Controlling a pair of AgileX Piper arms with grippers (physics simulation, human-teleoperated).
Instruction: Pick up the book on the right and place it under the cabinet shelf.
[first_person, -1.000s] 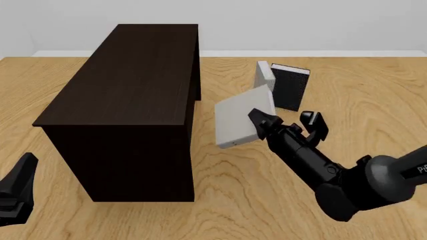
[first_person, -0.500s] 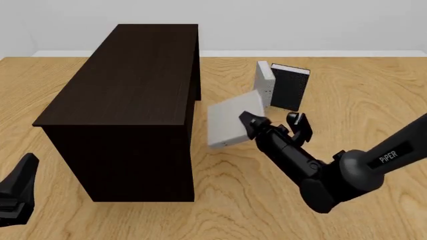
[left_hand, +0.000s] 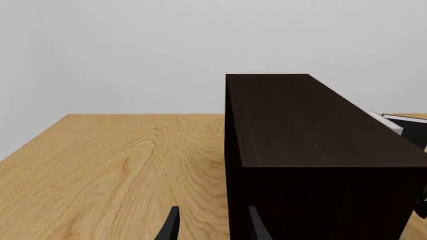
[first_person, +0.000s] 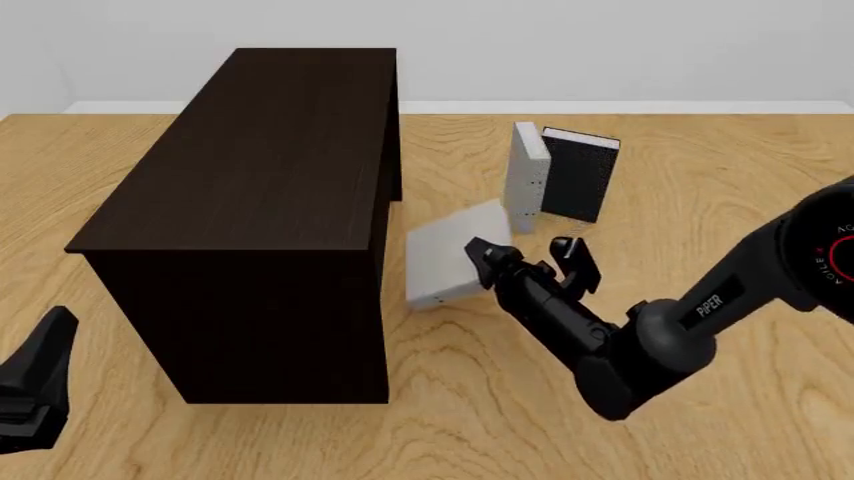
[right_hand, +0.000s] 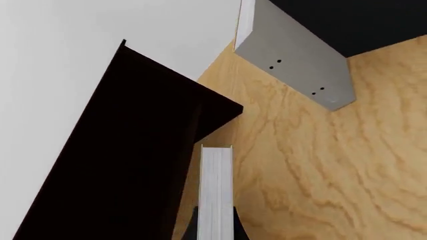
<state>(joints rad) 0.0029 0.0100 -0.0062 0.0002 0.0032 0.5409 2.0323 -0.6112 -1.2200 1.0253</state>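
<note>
Wooden table (first_person: 747, 180), right gripper (first_person: 523, 258) clamping book (first_person: 447, 262), beside cabinet shelf (first_person: 254, 200)

I saw a light grey book (first_person: 451, 262), a very dark brown wood-grain cabinet shelf (first_person: 254, 170) and a light wood-grain table (first_person: 694, 180).

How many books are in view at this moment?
3. One light grey book is held in the right gripper beside the cabinet. A grey book with spine dots and a black book stand together farther back. None appears hidden.
</note>
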